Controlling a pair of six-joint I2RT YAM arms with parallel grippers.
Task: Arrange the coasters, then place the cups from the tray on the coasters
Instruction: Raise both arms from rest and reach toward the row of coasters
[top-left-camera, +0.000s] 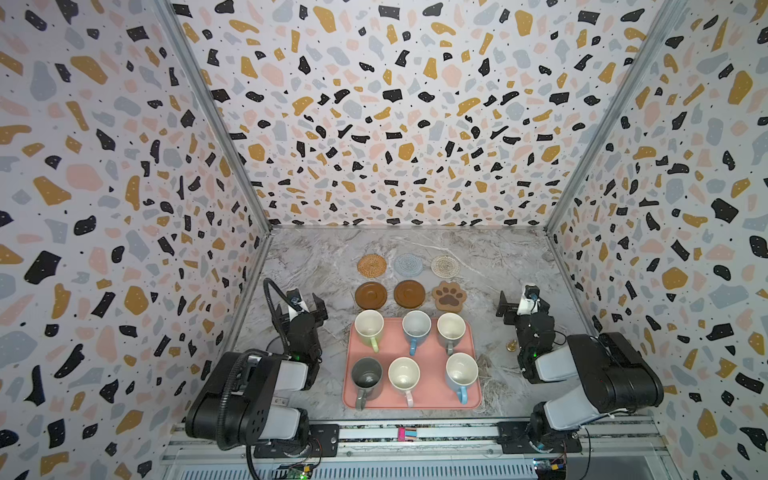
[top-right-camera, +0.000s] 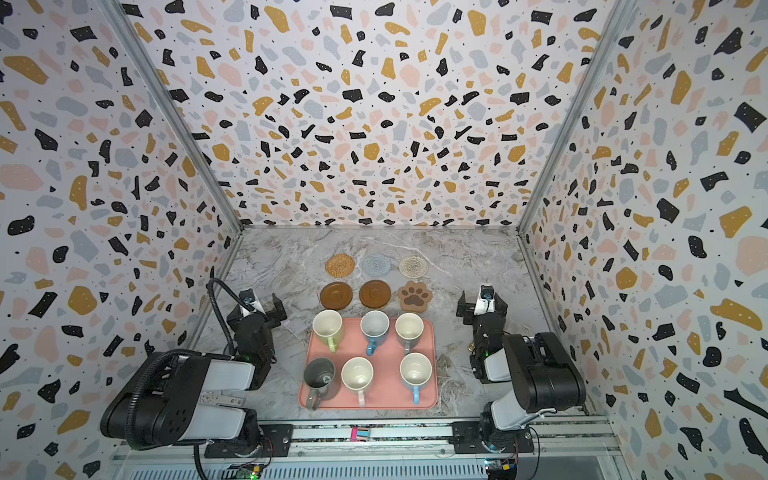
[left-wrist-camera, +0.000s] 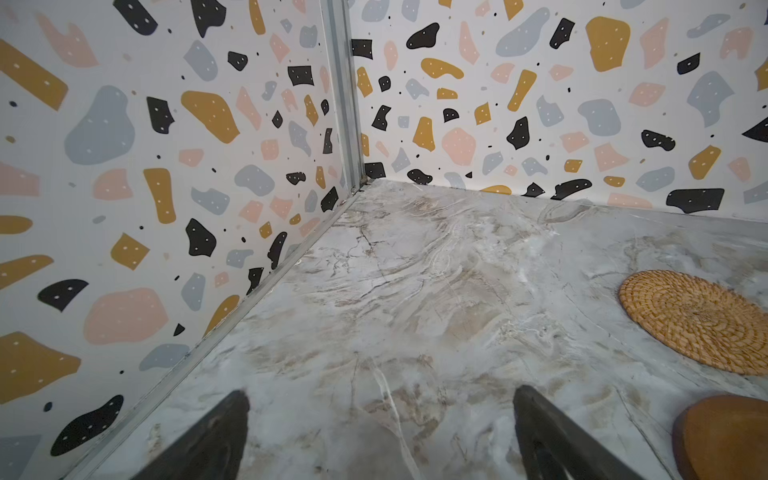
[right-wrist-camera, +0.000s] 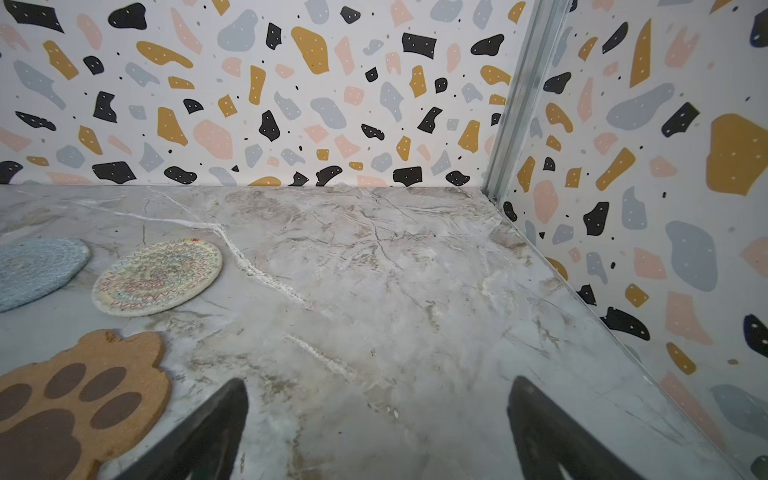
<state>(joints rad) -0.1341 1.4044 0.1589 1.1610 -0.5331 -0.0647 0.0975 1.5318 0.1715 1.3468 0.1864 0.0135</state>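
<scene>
— Where are the mugs (top-left-camera: 404, 374)?
— All six stand on the pink tray (top-left-camera: 432, 353), between the arms; the coasters (top-left-camera: 409, 294) lie in two rows just beyond it.
— And the grippers?
— The left gripper (left-wrist-camera: 380, 401) is wide, empty, apart from the tan woven coaster (left-wrist-camera: 698, 320); the right gripper (right-wrist-camera: 376, 384) wide, empty, near the paw-shaped coaster (right-wrist-camera: 83, 399).

Small brass-coloured object on tabletop (top-left-camera: 316, 257) right of tray (top-left-camera: 432, 399); 6 cups (top-left-camera: 416, 327) close-packed, narrow gaps betw. rims.

Six coasters (top-left-camera: 409, 294) lie in two rows beyond the pink tray (top-left-camera: 432, 365) holding six upright mugs (top-left-camera: 416, 326).
</scene>
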